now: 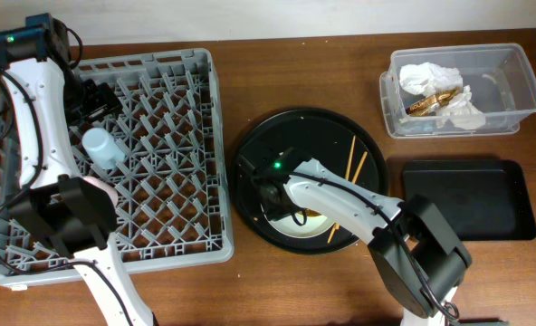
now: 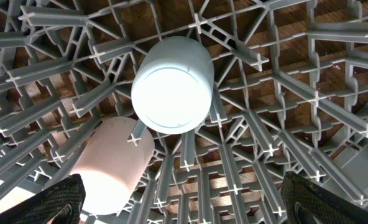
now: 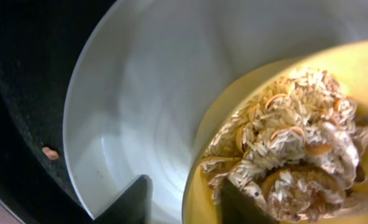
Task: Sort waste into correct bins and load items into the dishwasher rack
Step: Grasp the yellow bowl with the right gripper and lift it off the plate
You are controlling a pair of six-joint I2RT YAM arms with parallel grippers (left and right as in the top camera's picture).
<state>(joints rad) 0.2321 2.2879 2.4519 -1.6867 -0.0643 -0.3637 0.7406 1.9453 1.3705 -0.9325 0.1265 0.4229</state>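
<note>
My right gripper [image 3: 185, 199] is down in the round black tray [image 1: 250, 154]. Its jaws are narrowed astride the rim of the yellow bowl [image 3: 358, 62]: one finger stands over the pale plate [image 3: 140, 93], the other inside the bowl. A sliver of plate shows between the outer finger and the rim. Rice-like food scraps [image 3: 283, 137] fill the bowl. My left gripper [image 2: 184, 199] hangs wide open over the dishwasher rack [image 1: 177, 163], just short of the blue cup [image 2: 171, 84] and pink cup [image 2: 112, 165] resting among the pegs. Two chopsticks [image 1: 354, 167] lie on the round tray.
At the back right the clear tub [image 1: 521, 72] holds white napkins [image 1: 431, 74] and a gold-brown wrapper [image 1: 428, 101]. The flat black tray [image 1: 467, 199] lies in front of it. A crumb [image 3: 50, 152] sits on the round tray beside the plate.
</note>
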